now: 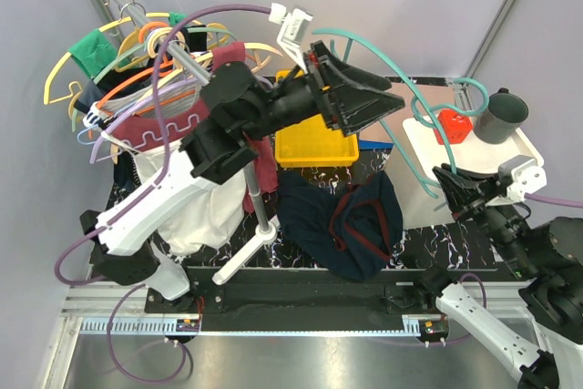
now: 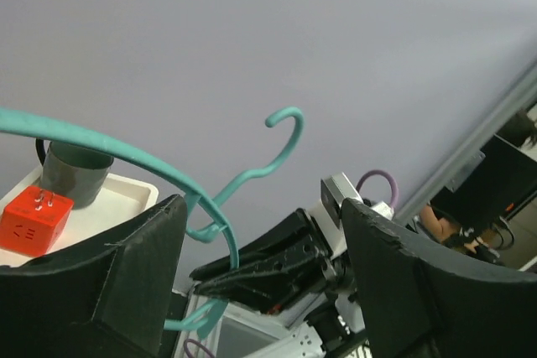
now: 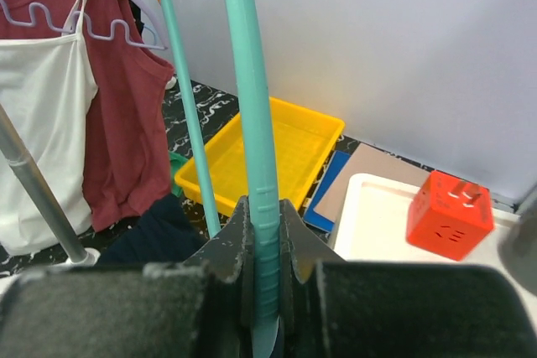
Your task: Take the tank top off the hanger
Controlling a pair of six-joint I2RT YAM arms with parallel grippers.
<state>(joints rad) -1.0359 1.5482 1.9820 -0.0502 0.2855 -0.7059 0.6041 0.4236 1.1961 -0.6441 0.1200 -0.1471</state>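
We see the right tool [image 3: 262, 236] pinching the hanger [image 3: 250, 106] by one arm, so we judge it alone bears it aloft. The left tool [image 1: 373, 94] stands spread short of the hanger's neck, gripping nothing. The tank top [image 1: 344, 223] lies heaped on the surface [image 1: 428, 245], free of it.

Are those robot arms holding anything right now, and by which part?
The right gripper is clamped on one long arm of the teal hanger. The left gripper is open, holding nothing.

No legible text or labels.
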